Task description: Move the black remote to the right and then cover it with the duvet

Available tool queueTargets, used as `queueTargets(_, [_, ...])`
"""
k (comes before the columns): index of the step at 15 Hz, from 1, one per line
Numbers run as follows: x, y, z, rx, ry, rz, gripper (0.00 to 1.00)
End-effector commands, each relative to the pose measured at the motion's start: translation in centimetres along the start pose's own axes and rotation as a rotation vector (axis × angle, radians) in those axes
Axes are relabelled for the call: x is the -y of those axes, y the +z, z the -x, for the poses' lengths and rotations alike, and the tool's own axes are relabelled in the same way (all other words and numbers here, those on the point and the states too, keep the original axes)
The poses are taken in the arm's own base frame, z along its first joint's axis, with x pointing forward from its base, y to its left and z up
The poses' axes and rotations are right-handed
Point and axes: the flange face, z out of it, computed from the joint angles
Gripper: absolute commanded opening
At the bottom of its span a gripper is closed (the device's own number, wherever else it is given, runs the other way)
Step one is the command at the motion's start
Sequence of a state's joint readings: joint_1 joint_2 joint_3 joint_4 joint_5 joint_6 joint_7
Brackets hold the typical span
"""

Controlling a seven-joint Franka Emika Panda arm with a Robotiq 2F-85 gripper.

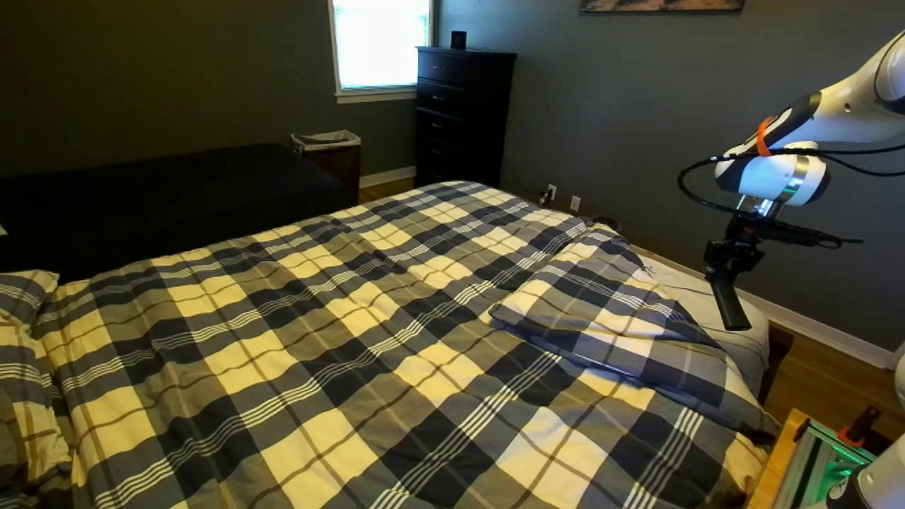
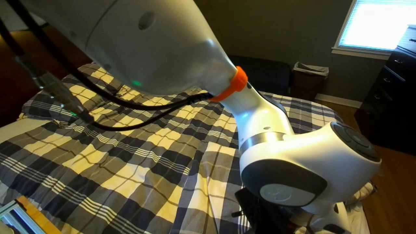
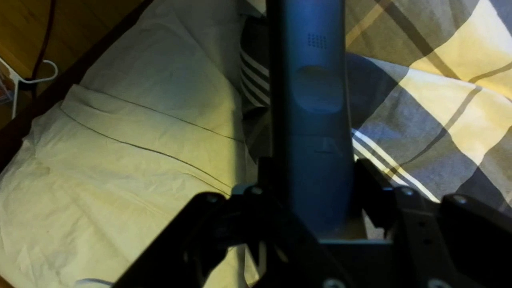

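The black remote (image 1: 728, 304) is held in the air by my gripper (image 1: 732, 265). It hangs down, slightly tilted, above the bare pale strip at the bed's edge. In the wrist view the remote (image 3: 318, 124) fills the space between both fingers of my gripper (image 3: 314, 172), which press on its sides. In an exterior view the gripper (image 2: 256, 208) is mostly hidden behind the arm, and the remote cannot be made out there. The plaid duvet (image 1: 339, 304) covers most of the bed, with a flap folded back near the gripper. The duvet also shows in the wrist view (image 3: 436, 116).
The pale sheet (image 3: 132, 168) lies bare beside the duvet's folded edge. A white hanger (image 3: 36, 80) lies on the wooden floor past the bed. A dark dresser (image 1: 463, 113) and a hamper (image 1: 329, 159) stand beyond the bed. Pillows (image 1: 25, 339) lie at the bed's far end from the arm.
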State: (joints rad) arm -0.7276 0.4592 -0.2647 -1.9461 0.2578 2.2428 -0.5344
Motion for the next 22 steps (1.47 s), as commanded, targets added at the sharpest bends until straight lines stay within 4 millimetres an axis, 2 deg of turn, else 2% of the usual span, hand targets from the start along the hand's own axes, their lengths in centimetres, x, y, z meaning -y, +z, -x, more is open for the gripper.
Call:
queueTargets(1, [-0.1, 0.1, -1.0, -0.021, 0.019, 0.008, 0.29])
queueTargets(5, [-2.0, 0.6, -3.5, -0.087, 0.089, 0.077, 0.29])
queueTargets(8, [-3.0, 1.8, -5.4, -0.118, 0.112, 0.139, 0.29])
queueTargets(18, [-6.1, 8.7, -9.0, -0.108, 0.153, 0.225, 0.29])
queueTargets(22, [-7.0, 10.5, -10.1, -0.097, 0.171, 0.257, 0.29])
